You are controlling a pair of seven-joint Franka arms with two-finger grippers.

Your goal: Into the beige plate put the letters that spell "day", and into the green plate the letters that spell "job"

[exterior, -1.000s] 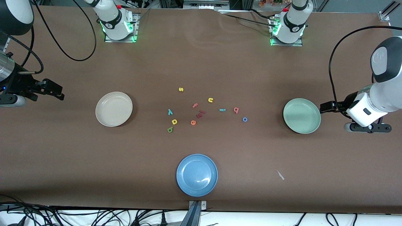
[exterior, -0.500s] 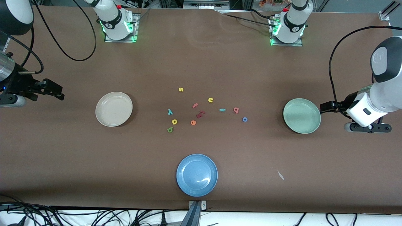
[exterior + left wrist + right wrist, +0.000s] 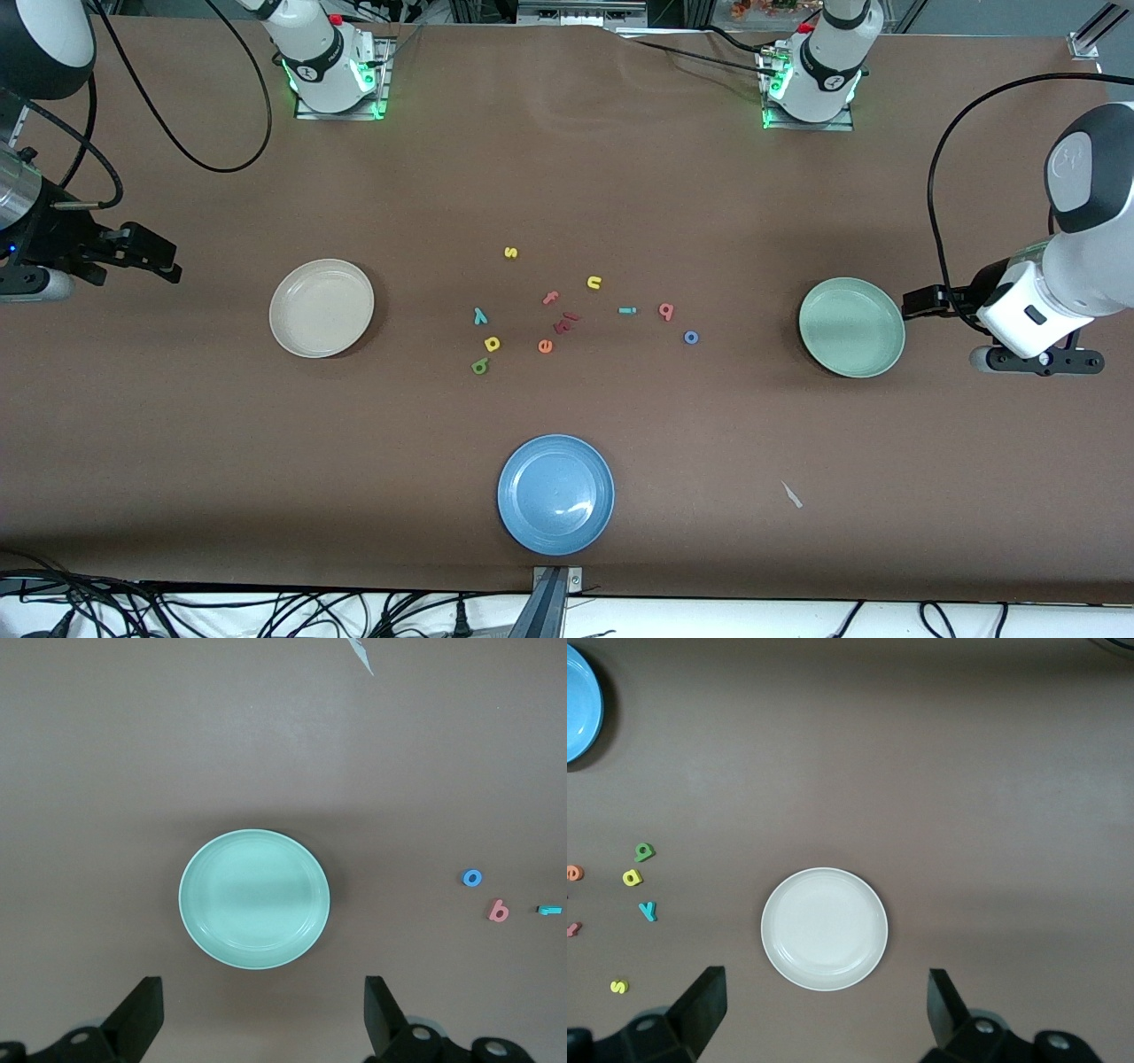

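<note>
Your left hand (image 3: 258, 1019) hangs at the right edge of the front frame, over the desk (image 3: 567, 177) just past the green plate (image 3: 851, 327), its fingers (image 3: 142, 1014) spread wide and holding nothing. Your right hand (image 3: 824, 1014) sits at the left edge of that frame, over the desk past the beige plate (image 3: 322, 307), spread just as wide and empty too. Both arms wait.

The beige plate lies left of centre in the front frame, the green plate right of centre, and a blue plate (image 3: 555, 494) sits low in the middle, nearest the camera. All three are empty.

The letters are scattered mid-frame between the beige and green plates. On the beige plate's side you have the teal "y" (image 3: 479, 315), the yellow "a" (image 3: 493, 343) just below it, and the green "d" (image 3: 479, 365) lowest of the three. On the green plate's side lie the teal "j" (image 3: 627, 311), the pink-red "b" (image 3: 666, 310) beside it, and the blue "o" (image 3: 691, 337) a little lower.

Among them are a yellow "s" (image 3: 510, 252) highest up, a yellow "u" (image 3: 594, 283), a pink "f" (image 3: 550, 298) and an orange "e" (image 3: 545, 346).
</note>
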